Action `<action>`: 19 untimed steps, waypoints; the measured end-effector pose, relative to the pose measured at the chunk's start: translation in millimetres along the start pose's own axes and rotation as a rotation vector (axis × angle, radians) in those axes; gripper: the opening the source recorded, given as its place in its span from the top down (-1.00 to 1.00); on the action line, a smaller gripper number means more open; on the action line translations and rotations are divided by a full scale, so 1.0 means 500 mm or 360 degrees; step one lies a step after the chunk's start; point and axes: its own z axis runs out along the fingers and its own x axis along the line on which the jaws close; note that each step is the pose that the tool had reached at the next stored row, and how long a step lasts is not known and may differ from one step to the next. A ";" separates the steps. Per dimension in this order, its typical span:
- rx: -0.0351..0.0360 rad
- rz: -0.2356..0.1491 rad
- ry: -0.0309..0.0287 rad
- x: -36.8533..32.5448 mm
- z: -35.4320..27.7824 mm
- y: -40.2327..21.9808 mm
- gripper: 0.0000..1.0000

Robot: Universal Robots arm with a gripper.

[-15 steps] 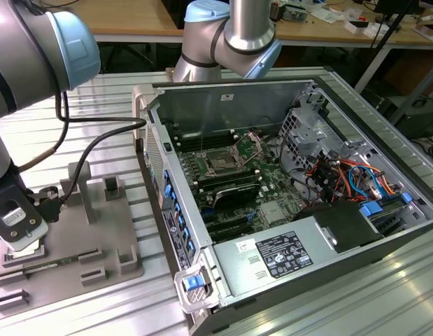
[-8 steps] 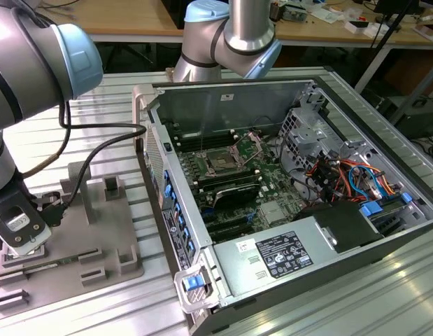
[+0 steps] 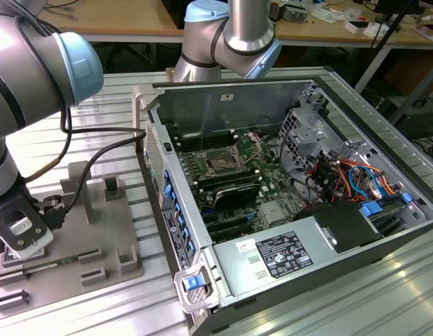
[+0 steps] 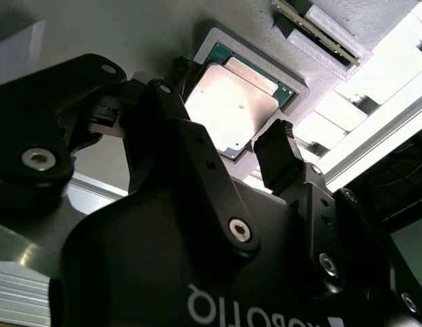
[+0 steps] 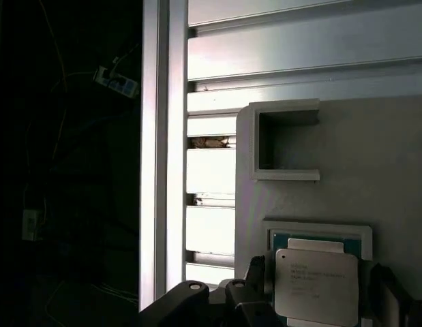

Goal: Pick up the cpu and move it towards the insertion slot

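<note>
While 1 cpu [image 4: 234, 95] lies in 1 tray recess [image 4: 265, 54], 1 tool [image 4: 228, 105] hangs over it; grip: can't tell.

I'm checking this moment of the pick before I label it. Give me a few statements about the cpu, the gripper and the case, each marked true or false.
1. The cpu lies in a recess of the grey tray. True.
2. The cpu sits in the insertion slot. False: it is at the tray, outside the computer case. The slot shows its dark centre.
3. The gripper is right at the cpu, over the tray, to the exterior view's left of the case. True.
4. The case is shut by a side panel. False: it lies open, with the board and cables in view.
5. The cpu lies with its metal top facing down. False: the pale metal top faces up towards the gripper.
</note>
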 end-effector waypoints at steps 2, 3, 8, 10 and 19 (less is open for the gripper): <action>0.0000 0.0000 0.00000 0.000 0.000 0.000 -0.33; 0.0000 0.0000 -0.00003 0.000 0.000 0.000 -0.33; 0.0000 0.0000 -0.00003 0.000 0.000 0.000 -0.18; 0.0000 0.0000 -0.00003 0.000 0.000 0.000 -0.15; 0.0001 0.0000 -0.00007 0.000 -0.004 0.000 -0.09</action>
